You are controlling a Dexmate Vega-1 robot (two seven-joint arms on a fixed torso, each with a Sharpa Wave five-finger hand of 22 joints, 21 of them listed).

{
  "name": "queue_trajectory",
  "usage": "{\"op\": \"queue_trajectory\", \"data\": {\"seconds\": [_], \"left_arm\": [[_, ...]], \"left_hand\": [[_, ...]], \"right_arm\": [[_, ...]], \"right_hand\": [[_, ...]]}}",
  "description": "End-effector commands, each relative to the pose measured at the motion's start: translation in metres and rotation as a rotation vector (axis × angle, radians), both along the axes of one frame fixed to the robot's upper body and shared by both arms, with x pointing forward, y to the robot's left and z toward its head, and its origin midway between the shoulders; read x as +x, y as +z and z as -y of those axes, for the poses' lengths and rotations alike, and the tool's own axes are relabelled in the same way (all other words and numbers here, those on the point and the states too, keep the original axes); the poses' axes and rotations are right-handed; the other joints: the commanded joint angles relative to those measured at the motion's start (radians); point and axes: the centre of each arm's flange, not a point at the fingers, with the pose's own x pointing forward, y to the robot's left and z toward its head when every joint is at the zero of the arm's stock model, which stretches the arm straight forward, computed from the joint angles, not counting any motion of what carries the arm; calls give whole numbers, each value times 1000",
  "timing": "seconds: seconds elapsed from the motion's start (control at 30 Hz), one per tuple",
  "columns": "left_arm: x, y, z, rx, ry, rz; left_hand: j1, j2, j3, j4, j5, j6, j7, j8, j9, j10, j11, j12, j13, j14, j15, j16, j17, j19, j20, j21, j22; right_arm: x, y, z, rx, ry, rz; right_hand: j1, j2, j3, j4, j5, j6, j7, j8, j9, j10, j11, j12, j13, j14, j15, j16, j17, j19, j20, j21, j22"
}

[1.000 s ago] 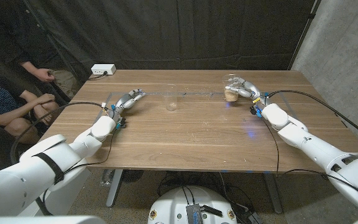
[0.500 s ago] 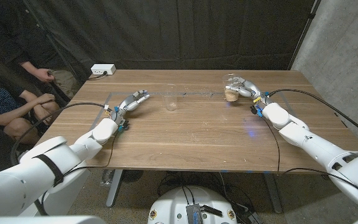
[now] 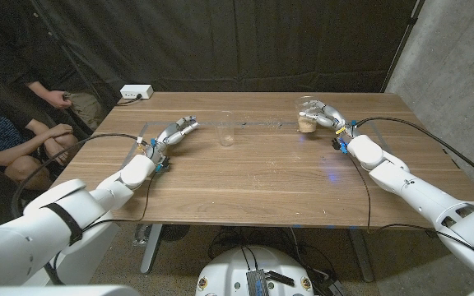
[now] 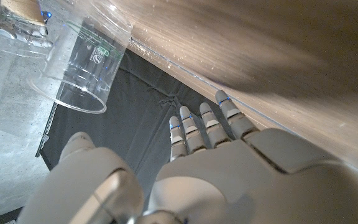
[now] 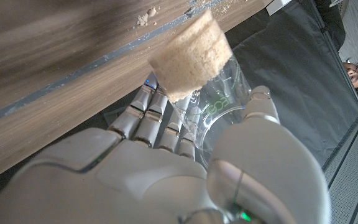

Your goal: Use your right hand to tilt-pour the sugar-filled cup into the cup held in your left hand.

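while people sit off the table's point(image 3: 245, 177) left edge, the left hand point(image 3: 174, 133) hovers near that side with fingers point(image 4: 191, 130) spread and nothing in it. just beside it toward the middle, the empty cup point(image 3: 226, 129) stands upright on the wood. far right, the right hand point(image 3: 326, 117) grips the sugar-filled cup point(image 3: 307, 115), fingers and thumb wrapped around its clear wall, lifted slightly off the tabletop.
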Motion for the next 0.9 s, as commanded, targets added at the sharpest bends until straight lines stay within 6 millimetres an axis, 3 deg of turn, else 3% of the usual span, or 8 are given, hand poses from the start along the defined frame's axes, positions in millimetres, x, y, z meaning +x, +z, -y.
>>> {"op": "queue_trajectory", "data": {"seconds": [0.03, 0.47, 0.9], "left_arm": [[10, 9, 2, 41, 20, -47], [9, 20, 10, 131, 0, -17], [2, 17, 15, 191, -20, 18]], "left_hand": [[-2, -2, -7, 0, 5, -14, -6, -1, 2, -9, -3, -5, 2, -6, -78, -5, 1, -10, 2, -3, 0], [8, -5, -18, -8, 10, -20, -9, -1, 2, -17, -6, -7, 2, -13, -80, -7, 0, -15, 5, -7, 0], [16, -4, -27, -13, 14, -27, -11, -2, 2, -20, -5, -7, 2, -15, -80, -6, 0, -14, 7, -9, 0]], "right_arm": [[1, 0, 0, 8, -9, 2], [2, 1, 1, 17, -16, 0], [6, 1, 3, 6, -16, 1]], "right_hand": [[0, 11, 2, 3, -3, 5, 1, 3, 2, 11, 2, 8, 3, 13, -180, -8, 1, -5, -76, 7, 2], [0, 12, 2, 3, -3, 8, 1, 5, 1, 11, 2, 6, 2, 16, -180, -13, 1, -6, -75, 7, 0], [-1, 14, 2, 3, -4, 13, 2, 6, -1, 16, 4, 7, 2, 19, -180, -18, 2, -7, -74, 7, -1]]}}
